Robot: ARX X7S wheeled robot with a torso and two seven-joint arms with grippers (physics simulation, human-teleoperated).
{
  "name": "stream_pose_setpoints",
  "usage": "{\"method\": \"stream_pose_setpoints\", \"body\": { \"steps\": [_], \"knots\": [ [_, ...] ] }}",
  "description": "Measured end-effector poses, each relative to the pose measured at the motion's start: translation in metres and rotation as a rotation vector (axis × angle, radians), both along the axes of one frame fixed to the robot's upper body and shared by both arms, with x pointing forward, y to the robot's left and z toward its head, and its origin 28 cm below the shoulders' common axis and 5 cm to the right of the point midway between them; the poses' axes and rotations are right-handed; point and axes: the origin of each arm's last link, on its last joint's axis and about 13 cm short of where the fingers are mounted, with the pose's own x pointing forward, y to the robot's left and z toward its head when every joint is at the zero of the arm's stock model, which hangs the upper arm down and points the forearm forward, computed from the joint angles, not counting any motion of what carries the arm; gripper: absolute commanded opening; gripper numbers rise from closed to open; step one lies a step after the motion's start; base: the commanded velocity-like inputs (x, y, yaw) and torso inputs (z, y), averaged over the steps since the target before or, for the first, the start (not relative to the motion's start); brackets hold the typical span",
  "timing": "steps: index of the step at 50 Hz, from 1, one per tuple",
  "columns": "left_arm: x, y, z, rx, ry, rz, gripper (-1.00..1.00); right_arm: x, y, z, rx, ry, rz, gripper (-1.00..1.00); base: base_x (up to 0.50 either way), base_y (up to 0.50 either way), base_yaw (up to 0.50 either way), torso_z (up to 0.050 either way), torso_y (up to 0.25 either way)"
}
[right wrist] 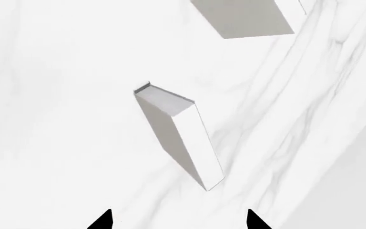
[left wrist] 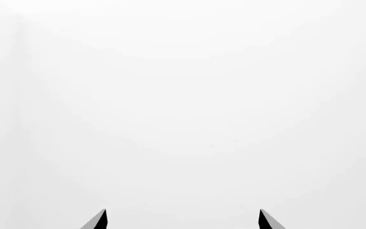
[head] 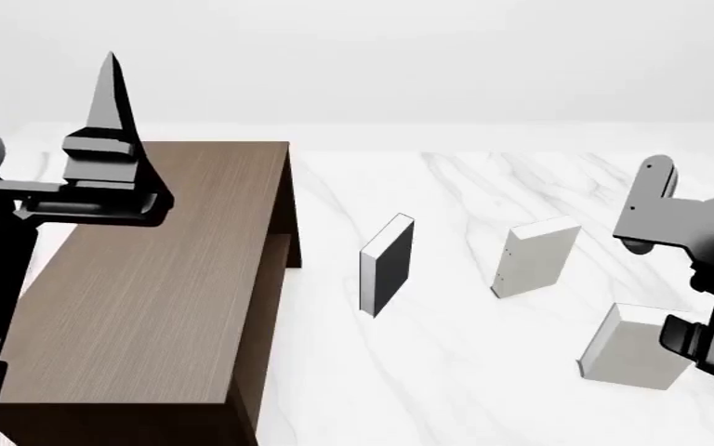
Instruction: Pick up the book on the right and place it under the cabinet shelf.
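The plain pale-grey hardback book [head: 636, 346] stands untouched on the white marble floor [head: 482, 372] at four o'clock from the dark-brown wood-grain cabinet [head: 159, 297], the right gripper [right wrist: 177, 220] spread open above it, so grasp, carry and placement remain.

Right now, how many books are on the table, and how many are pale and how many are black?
Pale books: 2, the book nearest the right arm, and the other pale book behind it.
Black-covered book: 1, standing nearest the cabinet.
Total: 3 books.
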Motion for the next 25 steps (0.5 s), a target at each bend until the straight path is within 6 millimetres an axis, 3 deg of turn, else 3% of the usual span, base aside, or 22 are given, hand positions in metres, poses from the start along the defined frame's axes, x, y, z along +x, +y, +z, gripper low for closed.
{"method": "stream_pose_setpoints", "body": {
  "steps": [25],
  "knots": [
    [-0.010,-0.003,0.008,0.025,-0.024,-0.010,1.00,0.023,-0.002,-0.028,-0.046,-0.071,0.064,1.00,0.00,0.00,0.00,0.000,0.000]
  ]
}}
